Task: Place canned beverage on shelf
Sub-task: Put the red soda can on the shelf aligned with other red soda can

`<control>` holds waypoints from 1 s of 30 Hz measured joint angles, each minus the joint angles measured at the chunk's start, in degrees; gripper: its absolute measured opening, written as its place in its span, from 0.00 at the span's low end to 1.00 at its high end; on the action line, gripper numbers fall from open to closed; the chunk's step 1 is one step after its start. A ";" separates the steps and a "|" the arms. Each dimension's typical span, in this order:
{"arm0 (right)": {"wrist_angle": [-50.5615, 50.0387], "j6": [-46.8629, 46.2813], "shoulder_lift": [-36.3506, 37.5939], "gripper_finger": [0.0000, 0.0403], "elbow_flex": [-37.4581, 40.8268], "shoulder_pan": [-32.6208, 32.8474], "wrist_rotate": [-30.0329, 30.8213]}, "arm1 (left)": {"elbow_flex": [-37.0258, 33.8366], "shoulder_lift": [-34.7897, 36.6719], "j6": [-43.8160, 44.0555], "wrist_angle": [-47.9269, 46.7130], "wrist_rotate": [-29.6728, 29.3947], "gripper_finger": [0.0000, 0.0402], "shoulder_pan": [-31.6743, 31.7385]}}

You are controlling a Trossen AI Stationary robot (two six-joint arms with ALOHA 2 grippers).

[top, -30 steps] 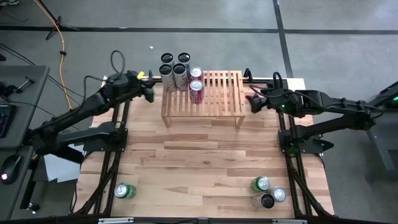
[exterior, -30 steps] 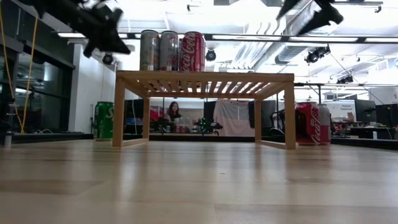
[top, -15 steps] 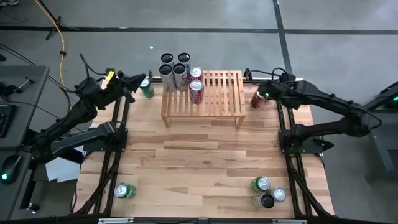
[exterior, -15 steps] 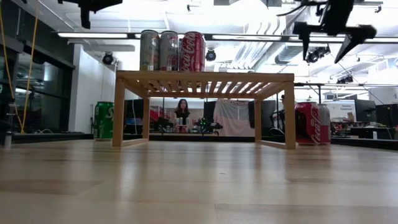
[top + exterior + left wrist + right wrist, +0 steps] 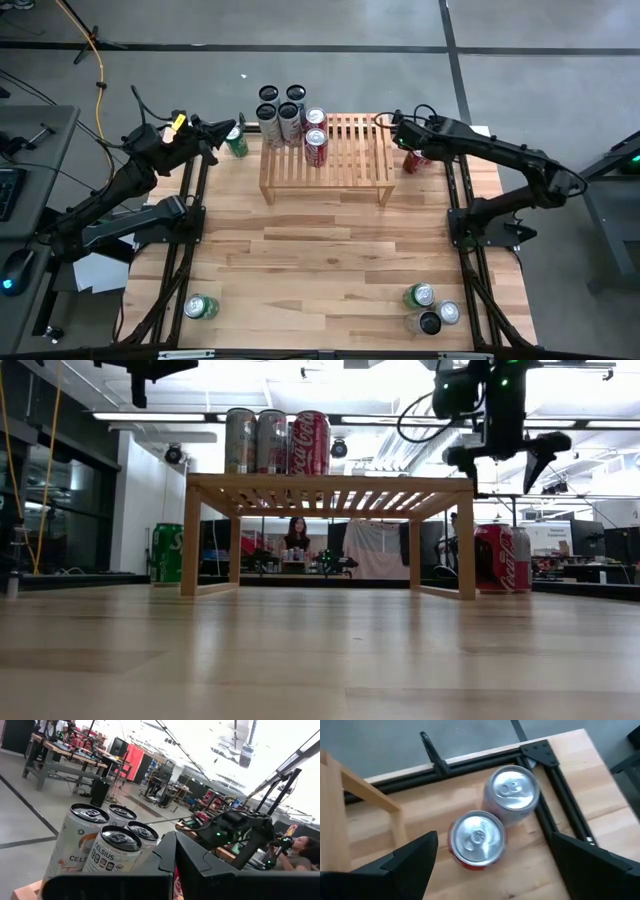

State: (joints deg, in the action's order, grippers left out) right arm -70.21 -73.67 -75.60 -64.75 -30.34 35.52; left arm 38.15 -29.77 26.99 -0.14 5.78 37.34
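The light-wood shelf (image 5: 340, 155) stands at the table's far middle, with several cans (image 5: 292, 118) upright on its left end. A red can (image 5: 477, 839) and a silver can (image 5: 512, 790) stand on the table just right of the shelf's right leg. My right gripper (image 5: 493, 842) hangs open above them, pointing down, one finger on either side of the red can and clear of it. My left gripper (image 5: 220, 133) is shut and raised off the shelf's left end, near an upright green can (image 5: 236, 142).
Three cans (image 5: 430, 308) stand at the near right corner and a green can (image 5: 200, 307) at the near left. The table's middle is bare wood (image 5: 320, 250). Black frame rails (image 5: 470, 762) run along the table's far right corner beside the two cans.
My right gripper has come down and tipped to point downward over the two cans beside the shelf's right leg, staying open. My left gripper drew up and toward the table's left, uncovering the green can, then held still.
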 joint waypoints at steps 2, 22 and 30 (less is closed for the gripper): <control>1.65 0.44 -0.36 0.93 0.00 -0.61 -0.29 | 0.00 0.01 0.01 0.02 0.24 0.00 0.00; 19.17 -2.82 1.80 0.93 13.88 -3.39 -7.02 | 0.00 0.00 1.49 -0.01 2.70 0.00 0.02; 19.87 -2.42 1.13 0.93 13.88 -5.90 -4.72 | 0.00 -1.10 2.40 0.00 2.67 0.00 0.02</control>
State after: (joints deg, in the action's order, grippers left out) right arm -50.34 -76.09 -74.47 -50.87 -36.24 30.79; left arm 38.15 -30.87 29.39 -0.14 8.45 37.36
